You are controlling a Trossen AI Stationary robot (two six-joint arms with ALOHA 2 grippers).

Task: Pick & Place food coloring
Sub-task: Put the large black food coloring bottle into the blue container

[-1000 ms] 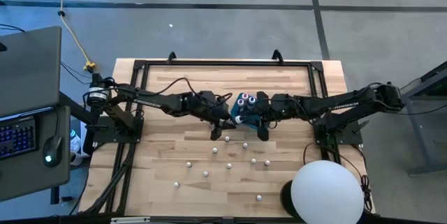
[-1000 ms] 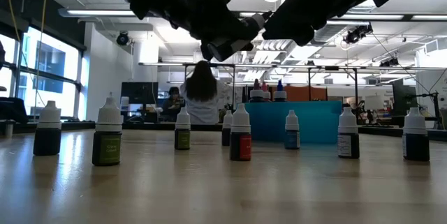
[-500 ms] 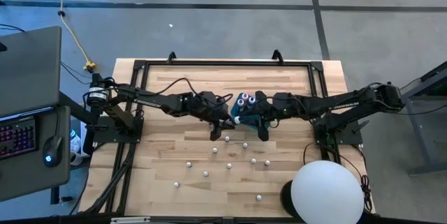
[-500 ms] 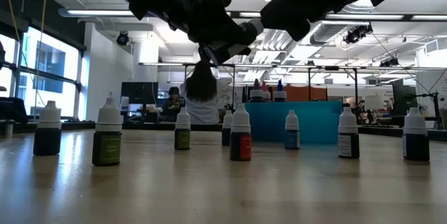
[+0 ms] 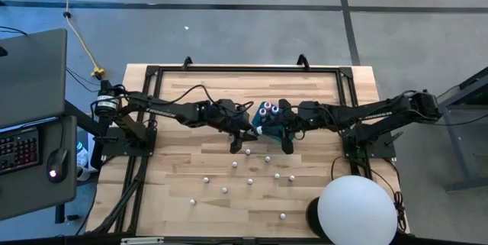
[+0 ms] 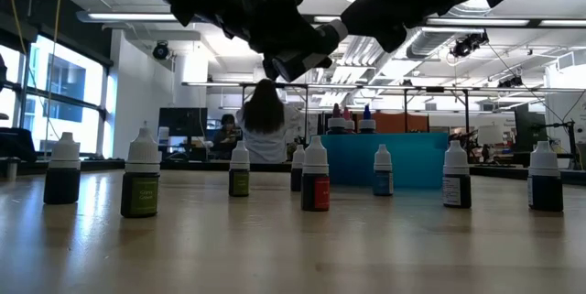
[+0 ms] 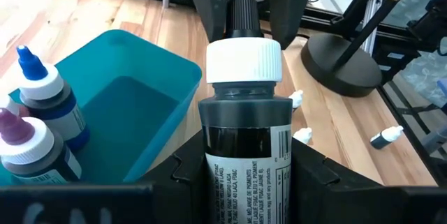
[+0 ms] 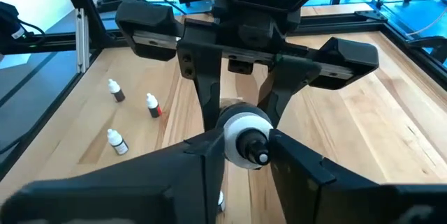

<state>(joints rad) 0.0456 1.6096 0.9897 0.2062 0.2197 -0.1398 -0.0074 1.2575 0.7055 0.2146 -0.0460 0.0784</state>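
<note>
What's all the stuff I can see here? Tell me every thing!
Table: one, light wood, under everything.
Box: one, teal, mid-table between the arms.
Box bottles: a few, with blue and pink-purple tops, standing in the box.
Loose bottles: about ten, white caps, standing scattered on the table's near half.
Held bottle: one, dark with a white cap, above the table beside the box.
Lamp: one, with a round white shade, at the table's near right corner.
Keyboard and mouse: one each, on a desk left of the table.
People: two, far back in the room.
Left gripper: clamped on the held bottle's body.
Right gripper: fingers against its cap.
</note>
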